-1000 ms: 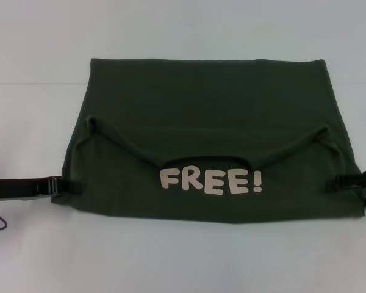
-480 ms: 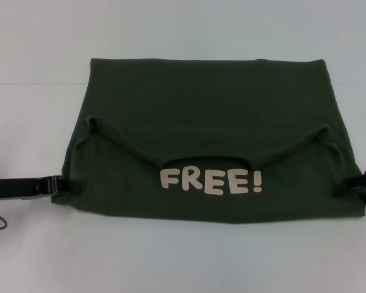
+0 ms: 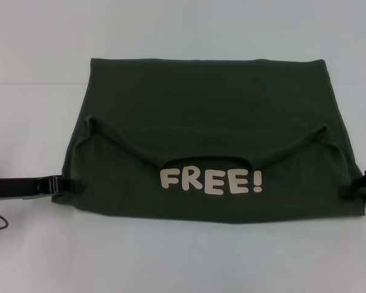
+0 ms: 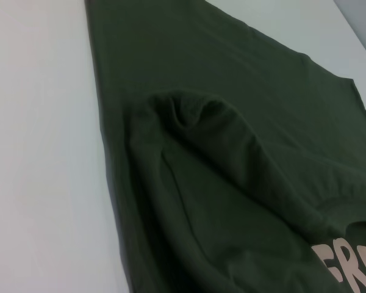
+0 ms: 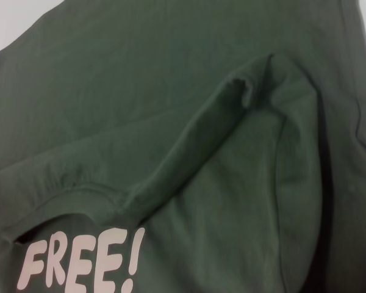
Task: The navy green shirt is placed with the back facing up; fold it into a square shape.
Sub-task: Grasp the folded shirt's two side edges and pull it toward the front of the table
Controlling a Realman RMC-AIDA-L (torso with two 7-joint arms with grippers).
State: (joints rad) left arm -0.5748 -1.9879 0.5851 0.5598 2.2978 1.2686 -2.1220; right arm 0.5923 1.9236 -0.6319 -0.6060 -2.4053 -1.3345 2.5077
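You have the navy green shirt (image 3: 210, 110) lying flat in the middle of the white table (image 3: 183, 30), already doubled over once: the collar end is turned up toward you, so the cream "FREE!" lettering (image 3: 210, 181) and the neckline show on the near flap, while the plain back covers the far half. The sleeves appear to be tucked in, leaving a wide, shallow rectangle — not a square yet.

Your left gripper (image 3: 66, 184) sits low at the shirt's left edge, level with the lettering, and its dark fingers (image 3: 73, 184) reach onto the hem; whether they are pinching cloth or merely lying against it cannot be told here. Your right gripper (image 3: 365, 186) is at the right edge at about the same height, only partly inside the head view, and its fingers are too little seen to call spread or closed. Neither wrist view shows fingers at all, only folds of green cloth.

By my reading, you are between folds, with the lengthwise fold done and the sideways one to come. The next move would call for a firm hold on both layers at one side edge, then a carry across toward the other side — low and level, so the flap beneath does not slide or bunch.
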